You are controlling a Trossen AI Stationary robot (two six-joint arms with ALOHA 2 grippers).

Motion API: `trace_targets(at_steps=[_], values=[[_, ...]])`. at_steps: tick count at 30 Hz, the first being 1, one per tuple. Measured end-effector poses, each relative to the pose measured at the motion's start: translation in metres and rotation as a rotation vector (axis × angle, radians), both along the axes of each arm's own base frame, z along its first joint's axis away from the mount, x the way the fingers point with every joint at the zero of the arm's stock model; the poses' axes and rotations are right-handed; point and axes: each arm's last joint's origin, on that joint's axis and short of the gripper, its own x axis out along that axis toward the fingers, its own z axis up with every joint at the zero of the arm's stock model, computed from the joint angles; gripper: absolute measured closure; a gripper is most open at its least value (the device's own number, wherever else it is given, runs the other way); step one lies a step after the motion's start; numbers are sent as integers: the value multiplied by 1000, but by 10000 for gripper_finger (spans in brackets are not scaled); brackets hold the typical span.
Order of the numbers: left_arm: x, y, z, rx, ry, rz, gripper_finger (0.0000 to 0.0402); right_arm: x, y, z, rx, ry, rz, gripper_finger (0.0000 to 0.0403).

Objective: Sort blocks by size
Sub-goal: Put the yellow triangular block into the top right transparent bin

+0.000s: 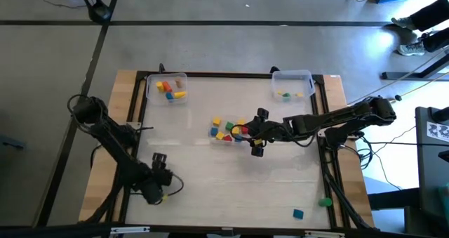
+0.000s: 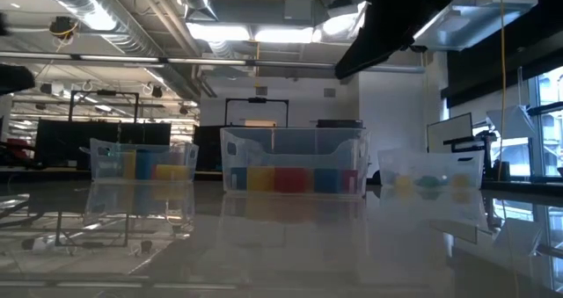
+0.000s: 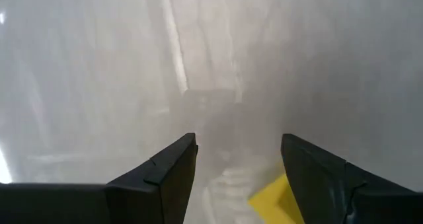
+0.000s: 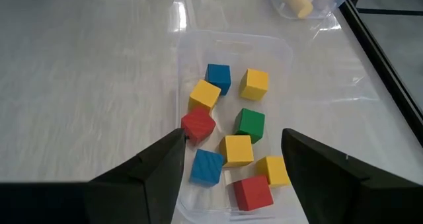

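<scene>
Several blocks, red, yellow, green and blue, lie in a clear bin [image 4: 234, 52] at the table's middle [image 1: 228, 129]. My right gripper [image 4: 231, 164] hovers open above that bin's right end [image 1: 257, 134], its fingers apart over the blocks and touching none. My left gripper [image 3: 238, 164] stands open near the table's front left [image 1: 158, 169], pointing steeply down at the bare tabletop. A yellow block [image 3: 272, 199] shows low between its fingers, beside one finger and partly hidden by it. The gap between the fingers is much wider than the block.
A clear bin [image 1: 167, 88] with yellow, orange and blue pieces stands at the far left. Another bin [image 1: 293, 83] with small green and yellow blocks stands at the far right. A blue block [image 1: 298, 213] and a green block [image 1: 325, 202] lie loose near the front right corner.
</scene>
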Motion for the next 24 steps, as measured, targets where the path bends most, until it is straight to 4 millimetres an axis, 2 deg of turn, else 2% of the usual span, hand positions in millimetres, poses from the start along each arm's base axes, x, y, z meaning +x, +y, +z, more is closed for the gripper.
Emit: trace_targets(at_steps=[4, 9, 17, 24], values=[[9, 3, 18, -74, 9, 28, 192, 0, 0, 0, 0, 1, 0, 155], [5, -8, 40, -207, 19, -48, 192, 0, 0, 0, 0, 1, 0, 155], [-22, -12, 27, -83, 122, -411, 192, 0, 0, 0, 0, 1, 0, 155], [-23, -6, 14, -32, 102, -475, 192, 0, 0, 0, 0, 3, 1, 155]])
